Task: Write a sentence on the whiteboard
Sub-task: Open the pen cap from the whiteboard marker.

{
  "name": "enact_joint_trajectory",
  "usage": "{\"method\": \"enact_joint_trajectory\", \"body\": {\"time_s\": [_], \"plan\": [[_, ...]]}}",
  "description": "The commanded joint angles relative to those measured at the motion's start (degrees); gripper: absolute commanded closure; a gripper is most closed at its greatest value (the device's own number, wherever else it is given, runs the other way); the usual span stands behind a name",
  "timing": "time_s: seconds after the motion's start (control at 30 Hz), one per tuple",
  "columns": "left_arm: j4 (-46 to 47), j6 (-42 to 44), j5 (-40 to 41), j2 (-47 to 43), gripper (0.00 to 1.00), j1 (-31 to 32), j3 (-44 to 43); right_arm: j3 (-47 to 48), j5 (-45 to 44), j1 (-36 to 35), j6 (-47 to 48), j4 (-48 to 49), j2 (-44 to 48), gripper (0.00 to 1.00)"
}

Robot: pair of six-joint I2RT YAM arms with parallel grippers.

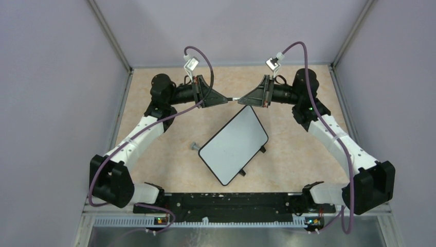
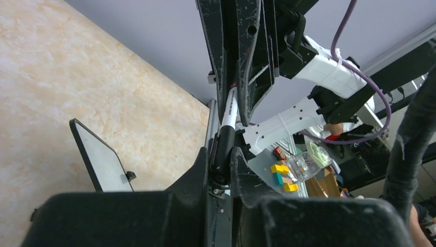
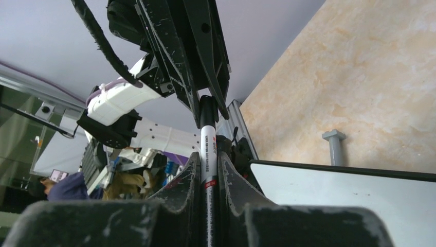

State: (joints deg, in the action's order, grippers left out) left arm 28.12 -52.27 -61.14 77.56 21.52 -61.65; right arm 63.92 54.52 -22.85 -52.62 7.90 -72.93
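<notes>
The whiteboard (image 1: 234, 145) lies tilted on the table's middle, its face blank white; no sentence shows on it. Above its far corner the two grippers meet tip to tip with a marker (image 1: 233, 99) held level between them. My left gripper (image 1: 225, 99) is shut on the marker's black cap (image 2: 224, 146), as its own view (image 2: 222, 154) shows. My right gripper (image 1: 241, 99) is shut on the white printed barrel (image 3: 208, 154), jaws (image 3: 208, 162) pressed to both sides. The whiteboard's edge appears in both wrist views (image 2: 100, 162) (image 3: 360, 200).
A small grey T-shaped peg (image 1: 194, 146) (image 3: 334, 146) stands on the beige tabletop just left of the whiteboard. Metal frame posts and purple walls enclose the table (image 1: 154, 170). Both arms reach far back, elbows out to the sides.
</notes>
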Motion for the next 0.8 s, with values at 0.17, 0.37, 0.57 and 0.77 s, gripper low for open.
{"method": "enact_joint_trajectory", "body": {"time_s": [0.17, 0.37, 0.57, 0.77], "plan": [[-0.6, 3.2, -0.8, -0.6, 1.0, -1.3, 0.8, 0.9, 1.7, -0.3, 2.0, 1.5, 1.0, 1.0], [-0.5, 3.2, -1.9, -2.0, 1.0, -3.4, 1.4, 1.0, 2.4, 0.7, 4.0, -0.5, 1.9, 0.67], [0.8, 2.0, -2.3, -2.0, 1.0, -3.0, 1.6, 1.8, 2.1, 0.5, 3.6, -1.1, 1.6, 0.47], [-1.4, 4.0, -2.2, -1.1, 1.0, -1.1, 0.2, 1.7, 2.5, -0.6, 2.0, 0.9, 0.9, 0.48]]}}
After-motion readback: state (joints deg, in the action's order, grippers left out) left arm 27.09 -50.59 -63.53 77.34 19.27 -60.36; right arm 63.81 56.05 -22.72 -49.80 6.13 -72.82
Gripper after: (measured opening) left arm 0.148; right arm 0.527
